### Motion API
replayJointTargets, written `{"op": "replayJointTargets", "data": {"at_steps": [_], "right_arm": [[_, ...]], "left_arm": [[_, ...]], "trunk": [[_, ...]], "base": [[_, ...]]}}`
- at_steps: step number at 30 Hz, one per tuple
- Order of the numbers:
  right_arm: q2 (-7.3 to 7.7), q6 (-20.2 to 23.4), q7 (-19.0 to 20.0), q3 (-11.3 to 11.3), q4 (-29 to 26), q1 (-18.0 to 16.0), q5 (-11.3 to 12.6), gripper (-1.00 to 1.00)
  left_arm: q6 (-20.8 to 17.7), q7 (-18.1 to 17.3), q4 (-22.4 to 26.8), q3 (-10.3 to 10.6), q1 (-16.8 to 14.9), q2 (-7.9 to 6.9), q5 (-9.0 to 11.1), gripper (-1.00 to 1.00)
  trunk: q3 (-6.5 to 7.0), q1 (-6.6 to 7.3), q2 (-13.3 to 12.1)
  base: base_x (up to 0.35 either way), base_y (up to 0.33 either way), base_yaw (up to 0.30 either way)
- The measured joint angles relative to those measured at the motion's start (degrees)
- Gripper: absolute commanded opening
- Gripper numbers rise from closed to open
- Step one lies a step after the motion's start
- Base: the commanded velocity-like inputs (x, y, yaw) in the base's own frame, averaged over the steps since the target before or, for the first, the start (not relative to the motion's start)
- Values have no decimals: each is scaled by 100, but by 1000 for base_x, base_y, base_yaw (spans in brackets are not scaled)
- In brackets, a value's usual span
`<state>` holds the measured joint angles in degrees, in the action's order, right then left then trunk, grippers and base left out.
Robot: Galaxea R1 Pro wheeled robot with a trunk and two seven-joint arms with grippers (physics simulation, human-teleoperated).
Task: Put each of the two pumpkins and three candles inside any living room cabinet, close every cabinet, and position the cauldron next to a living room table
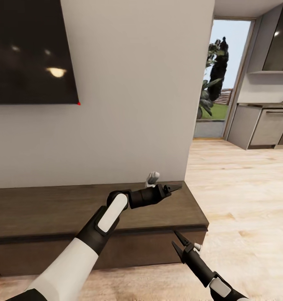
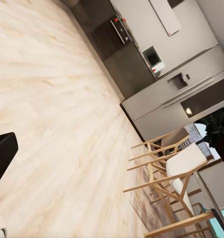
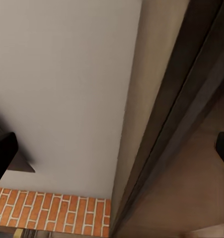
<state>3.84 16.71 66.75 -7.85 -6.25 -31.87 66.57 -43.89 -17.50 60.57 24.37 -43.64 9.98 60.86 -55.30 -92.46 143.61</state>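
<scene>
Facing the cabinet (image 1: 95, 217), its drawer fronts look shut, and no pumpkins, candles or cauldron are in sight, so I judge most of the work remains. The left gripper (image 1: 171, 189) hovers over the cabinet's top, narrow and empty; the right gripper (image 1: 181, 243), near its corner, is spread wide. Open floor (image 1: 242, 188) lies rightward

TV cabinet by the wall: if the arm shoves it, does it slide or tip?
Probably neither. The cabinet is long and low, sitting flat on the floor, so tipping looks unlikely. Its back seems to be against the wall, so an inward push likely goes nowhere. It looks like stiff wood, probably heavy.
</scene>
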Motion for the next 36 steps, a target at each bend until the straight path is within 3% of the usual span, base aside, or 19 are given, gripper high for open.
{"op": "replayJointTargets", "data": {"at_steps": [9, 16, 24, 36], "right_arm": [[0, -1, 28, 0, -4, 0, -3, 100], [0, 0, 33, 2, -4, 0, -2, 100], [0, -1, 26, 0, -8, 0, -3, 100], [0, -18, 26, 1, -6, 0, -3, 100]], "left_arm": [[0, 3, 0, -1, 0, 0, 0, 100], [-1, 4, 0, 0, 0, 0, 3, 100], [0, 5, 0, 1, 0, 0, 0, 100], [7, 13, 0, 1, 0, 0, -13, 100]], "trunk": [[-200, -23, 12], [-200, -23, 13], [-377, -44, 23], [-377, -41, 24]], "base": [[0, 0, 0], [0, 0, 0], [0, 0, 0], [67, 0, 0]]}}
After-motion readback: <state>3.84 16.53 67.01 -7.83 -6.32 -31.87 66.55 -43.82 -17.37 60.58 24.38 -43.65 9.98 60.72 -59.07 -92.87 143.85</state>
